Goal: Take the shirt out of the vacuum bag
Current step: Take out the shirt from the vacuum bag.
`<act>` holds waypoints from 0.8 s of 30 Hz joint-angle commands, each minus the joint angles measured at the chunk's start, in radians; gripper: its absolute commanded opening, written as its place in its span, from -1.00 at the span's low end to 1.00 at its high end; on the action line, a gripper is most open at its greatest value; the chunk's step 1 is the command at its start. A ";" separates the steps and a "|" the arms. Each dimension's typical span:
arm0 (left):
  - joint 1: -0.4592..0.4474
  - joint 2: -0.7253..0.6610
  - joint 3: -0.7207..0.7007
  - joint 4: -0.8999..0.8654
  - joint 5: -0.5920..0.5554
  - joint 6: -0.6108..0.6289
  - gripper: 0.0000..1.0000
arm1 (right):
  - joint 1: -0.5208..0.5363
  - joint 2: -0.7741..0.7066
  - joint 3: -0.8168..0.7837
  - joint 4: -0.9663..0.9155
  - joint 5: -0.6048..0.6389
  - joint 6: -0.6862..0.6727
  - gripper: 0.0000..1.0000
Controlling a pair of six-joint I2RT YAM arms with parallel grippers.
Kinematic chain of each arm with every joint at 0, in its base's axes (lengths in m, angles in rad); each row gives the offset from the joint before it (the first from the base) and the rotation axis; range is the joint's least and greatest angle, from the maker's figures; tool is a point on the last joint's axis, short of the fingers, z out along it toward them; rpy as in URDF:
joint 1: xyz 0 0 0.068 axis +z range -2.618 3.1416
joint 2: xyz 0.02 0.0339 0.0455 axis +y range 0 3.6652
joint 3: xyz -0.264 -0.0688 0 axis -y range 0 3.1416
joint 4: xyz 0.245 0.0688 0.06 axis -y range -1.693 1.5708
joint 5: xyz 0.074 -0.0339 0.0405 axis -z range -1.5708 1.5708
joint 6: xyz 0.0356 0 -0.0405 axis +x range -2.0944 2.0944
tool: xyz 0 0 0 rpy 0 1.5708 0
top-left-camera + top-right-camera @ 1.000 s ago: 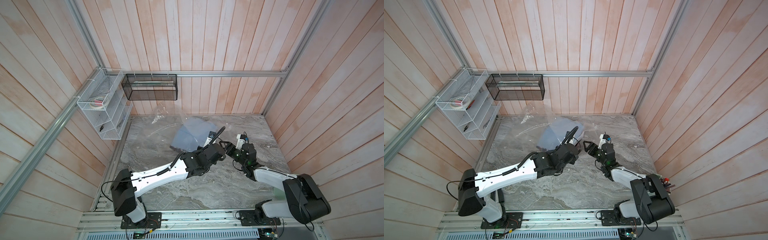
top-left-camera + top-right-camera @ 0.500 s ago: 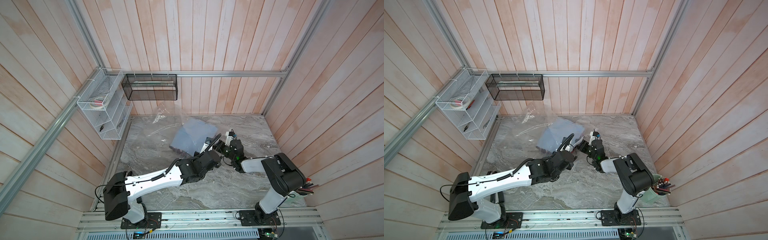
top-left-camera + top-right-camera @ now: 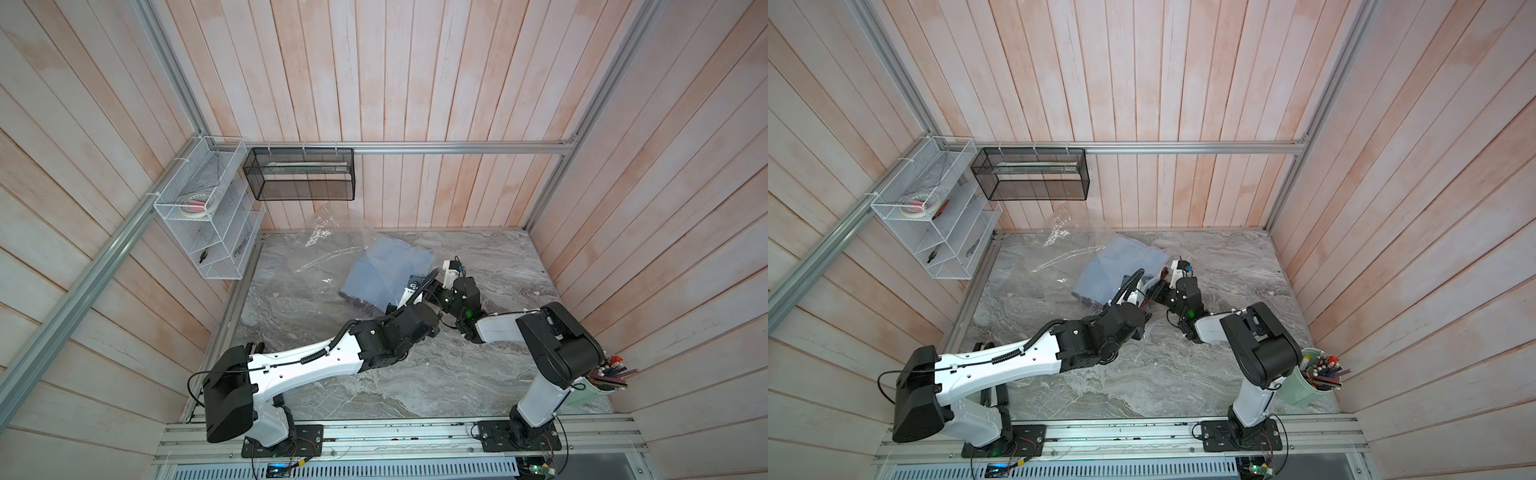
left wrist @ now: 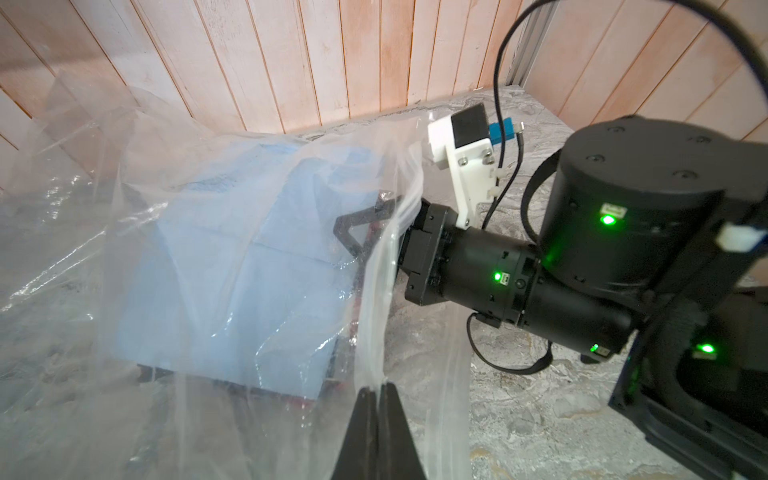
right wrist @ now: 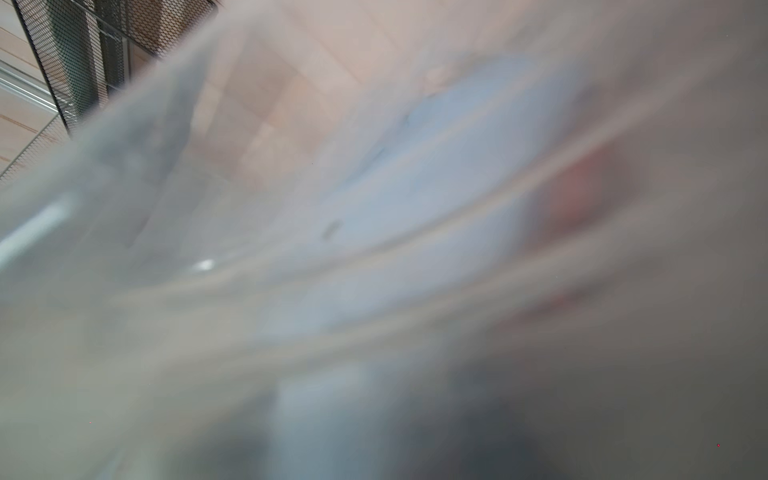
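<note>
The bag (image 3: pixel 328 249) lies crumpled at the back of the marble surface (image 3: pixel 478 374), against the wall, with the folded blue shirt (image 3: pixel 386 270) inside it. The left hand (image 4: pixel 378 390) is pinched shut on the film at the bag's mouth. The right hand (image 4: pixel 353 249) reaches in through that mouth with its jaws apart. One finger (image 4: pixel 338 226) shows through the plastic over the shirt's right edge; whether it touches the cloth is unclear. The right wrist view is blurred by film across the lens. A round mark on the left camera block (image 3: pixel 413 284) is too small to read.
</note>
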 commanded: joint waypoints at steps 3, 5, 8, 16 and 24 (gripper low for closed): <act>-0.006 -0.011 -0.019 0.049 -0.029 -0.005 -1.00 | 0.030 -0.014 -0.004 0.023 -0.026 0.006 0.36; -0.006 -0.012 -0.023 0.051 -0.033 -0.010 -1.00 | 0.045 -0.023 -0.002 0.019 -0.025 0.002 0.36; -0.006 -0.024 -0.039 0.063 -0.039 -0.020 -1.00 | 0.074 -0.024 0.014 -0.003 -0.015 -0.009 0.36; -0.007 -0.063 -0.075 0.060 -0.037 -0.040 -1.00 | 0.096 0.013 0.042 0.003 -0.043 0.006 0.36; -0.006 -0.079 -0.109 0.061 -0.035 -0.057 -1.00 | 0.097 0.025 0.087 -0.026 -0.069 0.002 0.35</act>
